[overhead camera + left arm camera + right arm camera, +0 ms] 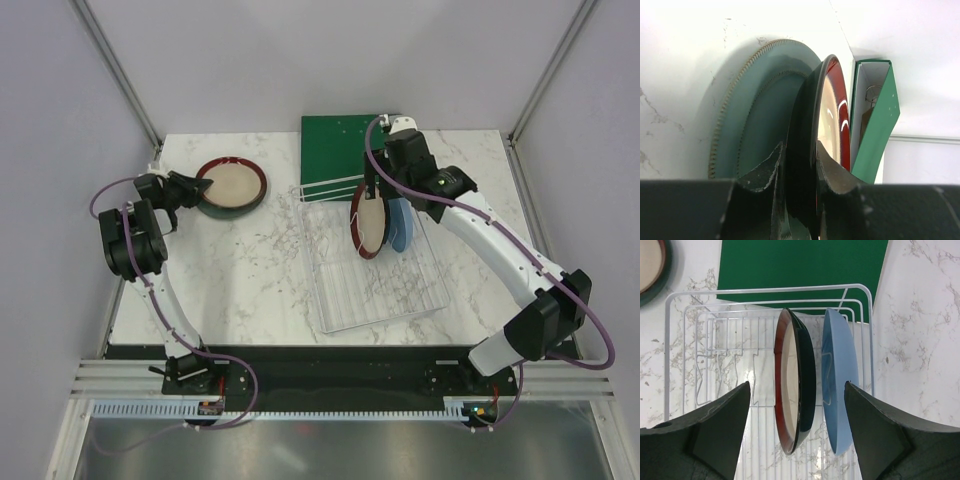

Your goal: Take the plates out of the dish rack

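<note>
A red-brown rimmed plate (232,183) with a cream centre lies on the grey-green plate (255,203) at the table's back left. My left gripper (190,190) is shut on its near rim. In the left wrist view both fingers (835,175) clasp the dark rim (812,115), with the grey-green plate (755,110) under it. The white wire dish rack (400,300) holds a second red-brown plate (366,226) and the light blue plate (401,225), both on edge. My right gripper (796,385) is open above them and straddles both plates (795,390) (840,390) without touching.
A dark green box, open at the side, lies behind the rack, partly under its raised rail end (765,290). It also shows in the left wrist view (875,130). White enclosure walls and metal posts ring the marble table (250,280).
</note>
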`<action>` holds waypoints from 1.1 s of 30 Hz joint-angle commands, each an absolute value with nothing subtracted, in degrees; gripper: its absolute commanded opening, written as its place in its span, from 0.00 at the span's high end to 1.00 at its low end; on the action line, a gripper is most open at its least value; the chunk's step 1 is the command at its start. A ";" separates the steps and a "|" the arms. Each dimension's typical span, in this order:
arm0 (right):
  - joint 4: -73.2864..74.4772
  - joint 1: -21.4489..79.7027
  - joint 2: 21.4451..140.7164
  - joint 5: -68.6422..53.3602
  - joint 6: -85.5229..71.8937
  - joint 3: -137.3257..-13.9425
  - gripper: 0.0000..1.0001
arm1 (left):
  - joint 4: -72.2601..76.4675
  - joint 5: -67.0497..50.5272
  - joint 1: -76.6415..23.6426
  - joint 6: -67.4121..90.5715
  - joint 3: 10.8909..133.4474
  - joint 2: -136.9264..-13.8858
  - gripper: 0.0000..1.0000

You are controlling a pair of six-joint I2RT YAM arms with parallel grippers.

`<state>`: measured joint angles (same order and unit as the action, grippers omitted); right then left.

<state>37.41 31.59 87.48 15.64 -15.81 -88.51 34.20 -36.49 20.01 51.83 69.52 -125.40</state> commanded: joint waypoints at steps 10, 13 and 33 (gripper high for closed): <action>41.57 32.43 88.07 18.54 -13.80 -86.05 0.23 | 35.52 -35.86 20.13 48.17 70.75 -125.07 0.52; 41.22 33.05 87.28 19.16 -13.45 -85.34 0.25 | 31.30 -34.37 19.95 45.45 71.01 -124.02 0.46; 44.47 38.14 95.09 30.94 -13.27 -87.63 0.27 | 5.55 -20.83 18.63 31.84 75.93 -119.35 0.24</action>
